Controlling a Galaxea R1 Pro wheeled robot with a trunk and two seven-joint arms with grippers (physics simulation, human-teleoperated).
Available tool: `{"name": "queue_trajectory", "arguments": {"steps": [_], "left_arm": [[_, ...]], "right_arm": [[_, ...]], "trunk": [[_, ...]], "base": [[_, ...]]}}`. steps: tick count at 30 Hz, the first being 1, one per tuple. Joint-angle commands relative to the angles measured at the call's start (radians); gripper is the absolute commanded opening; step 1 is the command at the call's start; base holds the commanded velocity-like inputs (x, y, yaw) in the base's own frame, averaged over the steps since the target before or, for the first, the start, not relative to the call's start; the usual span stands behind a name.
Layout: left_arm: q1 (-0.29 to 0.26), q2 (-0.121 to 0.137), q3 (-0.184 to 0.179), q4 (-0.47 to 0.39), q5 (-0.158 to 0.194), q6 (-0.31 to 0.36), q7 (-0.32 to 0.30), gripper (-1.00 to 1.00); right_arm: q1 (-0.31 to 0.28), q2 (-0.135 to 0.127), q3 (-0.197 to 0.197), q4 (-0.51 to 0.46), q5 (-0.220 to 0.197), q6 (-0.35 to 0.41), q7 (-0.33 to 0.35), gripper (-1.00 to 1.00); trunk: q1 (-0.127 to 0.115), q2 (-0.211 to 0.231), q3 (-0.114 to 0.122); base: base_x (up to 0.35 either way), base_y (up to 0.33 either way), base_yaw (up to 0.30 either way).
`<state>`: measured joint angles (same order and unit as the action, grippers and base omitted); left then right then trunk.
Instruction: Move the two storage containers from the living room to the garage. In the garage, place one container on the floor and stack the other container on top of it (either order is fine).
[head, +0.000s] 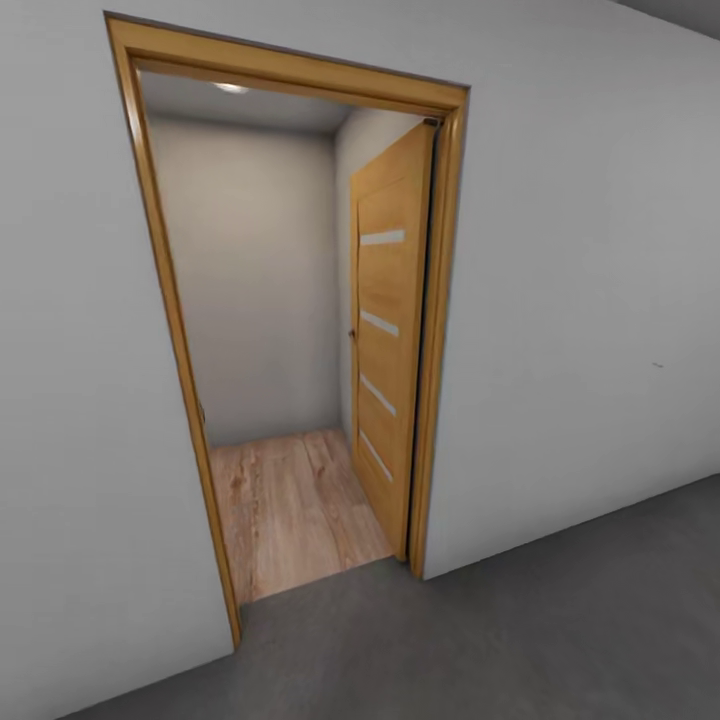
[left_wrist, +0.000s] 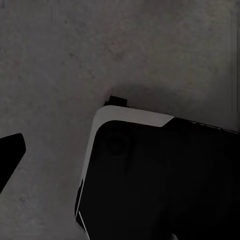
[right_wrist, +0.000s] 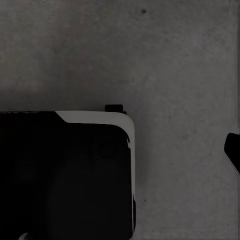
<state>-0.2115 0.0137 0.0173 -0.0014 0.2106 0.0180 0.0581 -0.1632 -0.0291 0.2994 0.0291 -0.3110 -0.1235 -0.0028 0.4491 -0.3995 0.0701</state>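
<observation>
Two containers: neither red-orange bin is in sight from here; by the task they sit in the living room, somewhere past the doorway, so the fetch is not yet begun.
Floor: dark grey mottled concrete runs underfoot, so the robot stands on the garage side; this is where the stack will be built.
Doorway: wood-framed opening in the pale grey wall, giving onto a small passage with light wood-plank flooring and a plain back wall close behind.
Door: honey-wood leaf with four pale glazed slits, swung inward and lying near the passage's right wall, so the opening is free.
Step in hand: a judgement, drive through the opening toward the living room. Square the base to the frame first, since the view meets it at a slant, then go straight and slowly.
Edges: the left jamb and the door's free edge are the pinch points; arms tucked close would help.
Open room: broad concrete to the right for lining up; the passage beyond looks tight for turning.
Robot base: its dark, white-edged corner shows under both wrist cameras, over concrete.
Left claw: cannot tell how it stands; a dark tip sits at the frame edge.
Right claw: likewise cannot tell.
</observation>
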Motion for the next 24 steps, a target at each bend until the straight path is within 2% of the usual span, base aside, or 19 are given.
{"name": "queue_trajectory", "arguments": {"steps": [1,10,24], "left_arm": [[0.000,0.000,0.001,0.000,0.006,0.002,0.002,1.00],[0.000,0.000,0.001,0.000,0.006,0.002,0.002,1.00],[0.000,0.000,0.001,0.000,0.007,0.003,0.002,1.00]], "right_arm": [[-0.001,0.001,0.008,0.003,-0.008,-0.005,0.000,1.00],[-0.001,0.001,0.008,0.003,-0.008,-0.006,0.000,1.00],[-0.001,0.001,0.009,0.003,-0.008,-0.005,0.000,1.00]], "trunk": [[0.001,-0.001,0.000],[0.001,-0.001,0.000],[0.001,-0.001,0.000]], "base": [[0.319,-0.095,0.000],[0.318,-0.096,0.036],[0.318,-0.096,0.250]]}}
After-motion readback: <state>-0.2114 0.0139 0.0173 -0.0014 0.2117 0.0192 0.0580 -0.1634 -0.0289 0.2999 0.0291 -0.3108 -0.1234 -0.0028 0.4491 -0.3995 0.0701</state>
